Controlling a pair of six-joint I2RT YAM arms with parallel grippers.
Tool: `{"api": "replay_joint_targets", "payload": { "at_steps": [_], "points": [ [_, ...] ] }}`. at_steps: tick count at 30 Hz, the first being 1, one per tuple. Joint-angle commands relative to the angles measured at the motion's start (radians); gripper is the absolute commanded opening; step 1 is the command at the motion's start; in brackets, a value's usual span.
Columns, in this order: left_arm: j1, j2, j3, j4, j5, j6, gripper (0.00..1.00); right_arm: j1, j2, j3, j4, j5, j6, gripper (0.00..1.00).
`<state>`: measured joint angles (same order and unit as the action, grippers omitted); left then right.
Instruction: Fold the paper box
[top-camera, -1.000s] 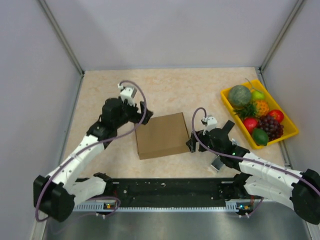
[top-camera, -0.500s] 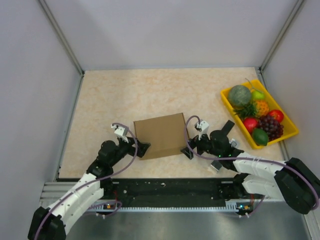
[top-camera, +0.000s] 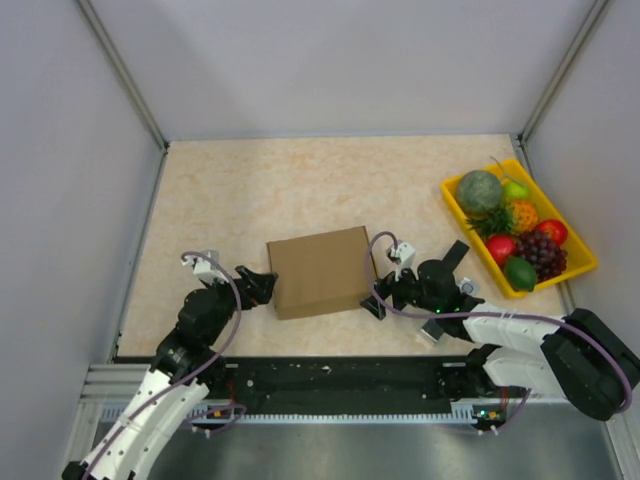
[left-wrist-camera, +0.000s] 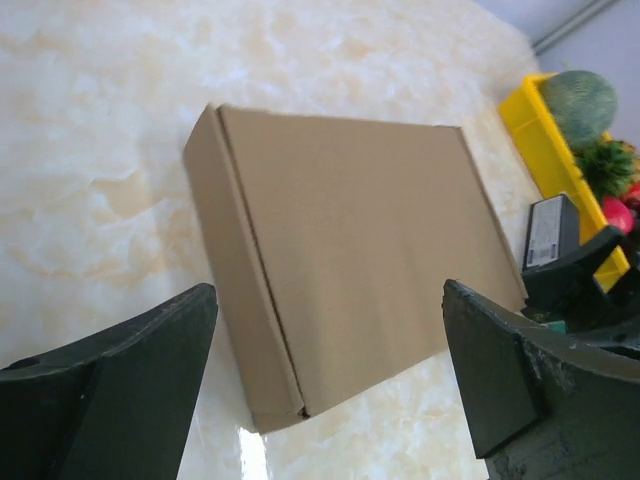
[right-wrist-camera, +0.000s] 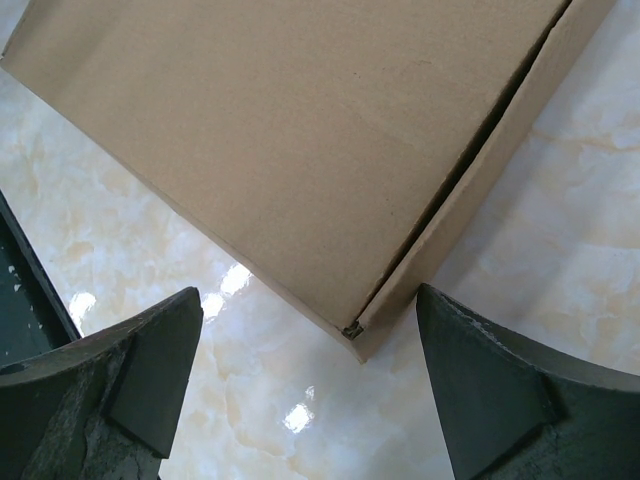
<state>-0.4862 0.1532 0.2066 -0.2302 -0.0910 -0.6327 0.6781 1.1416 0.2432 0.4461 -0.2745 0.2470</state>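
Overhead first. The closed paper box (top-camera: 322, 271) lies flat near the middle of the table (top-camera: 250, 190), slightly skewed. The left gripper (top-camera: 266, 287) hovers just beside the box's left edge. The right gripper (top-camera: 377, 297) sits just beside its near right corner. Neither grips the box. A yellow tray (top-camera: 585, 262) of fruit (top-camera: 480, 190) stands well apart, by the right wall. Cables (top-camera: 385, 245) loop over both wrists and hide part of each tool. A black rail (top-camera: 340, 380) runs along the near edge. Pale grey walls (top-camera: 340, 60) close three sides.

Left wrist view. Jaws are spread wide, holding nothing. The box lies ahead with a narrow side wall facing the camera, apart from both fingers (left-wrist-camera: 110, 390). Past its far corner the right gripper's dark body blocks part of the tray, which the frame also cuts off.

Right wrist view. Jaws are wide apart here too. The box's corner lies ahead between the fingers, clear of both. A dark gap runs along the seam where lid meets side wall; the inside cannot be seen. The surface is cream, marble-patterned and glossy, with glare spots. The rail is cropped at the left edge.
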Motion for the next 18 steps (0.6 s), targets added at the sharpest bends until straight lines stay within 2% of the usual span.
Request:
{"api": "replay_joint_targets", "payload": {
  "at_steps": [1, 3, 7, 12, 18],
  "points": [
    [-0.002, 0.126, 0.040, -0.124, -0.069, -0.173, 0.98, -0.009, 0.012, 0.045, 0.029, -0.011, -0.005, 0.87],
    [-0.002, 0.210, 0.040, -0.098, -0.036, -0.176, 0.98, -0.009, 0.023, 0.045, 0.046, -0.011, -0.009, 0.87],
    [0.000, 0.278, -0.001, 0.049, 0.159, -0.101, 0.94, -0.011, 0.055, 0.045, 0.075, -0.034, -0.026, 0.84],
    [0.000, 0.327, -0.130, 0.369, 0.295, -0.088, 0.94, -0.009, 0.101, 0.062, 0.106, -0.069, -0.045, 0.81],
    [0.000, 0.483, -0.053, 0.379, 0.471, -0.119, 0.87, -0.009, 0.061, 0.090, 0.065, -0.120, 0.000, 0.77]
  ]
}}
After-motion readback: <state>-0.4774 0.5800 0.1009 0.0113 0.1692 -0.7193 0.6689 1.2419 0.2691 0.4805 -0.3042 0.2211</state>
